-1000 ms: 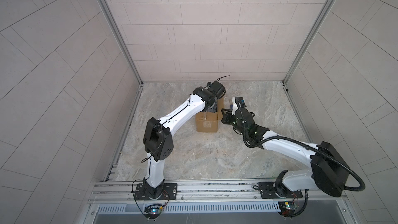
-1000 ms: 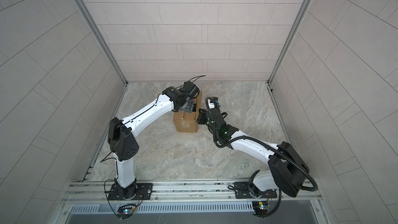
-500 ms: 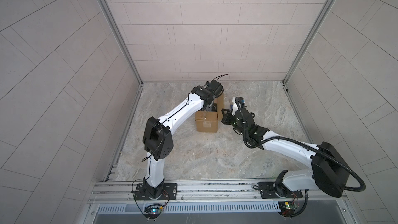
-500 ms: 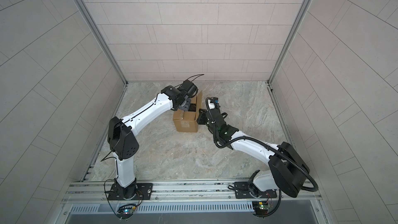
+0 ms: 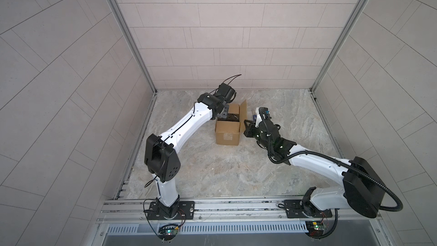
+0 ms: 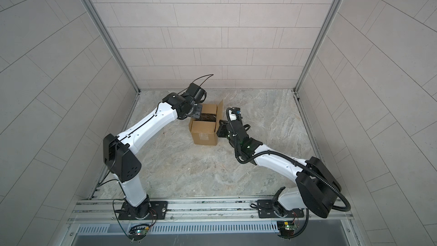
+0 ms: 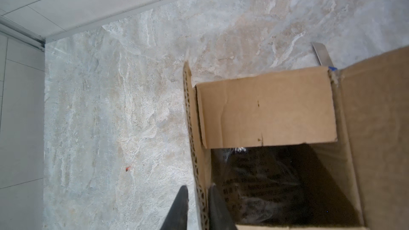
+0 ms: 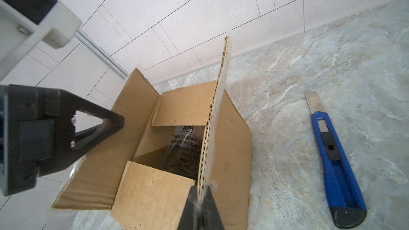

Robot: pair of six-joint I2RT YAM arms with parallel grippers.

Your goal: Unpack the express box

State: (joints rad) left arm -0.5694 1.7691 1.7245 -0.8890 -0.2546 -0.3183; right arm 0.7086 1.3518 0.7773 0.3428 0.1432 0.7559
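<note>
The express box stands open on the stone floor, its long flaps up. My left gripper reaches down at the box's left side. In the left wrist view its fingers straddle the corrugated edge of the left flap, the gripper partly open around it. My right gripper is shut on the upright right flap. Inside the box lies a clear-wrapped packet with black print. Both short flaps are folded partly inward.
A blue utility knife lies on the floor just right of the box, blade out; its blade tip shows past the box. The back wall is close behind the box. Bare floor stretches toward the front rail.
My left gripper has moved left from over the box to its left flap, its fingers still apart around it. The right gripper keeps its hold on the right flap, and the box has not shifted.
</note>
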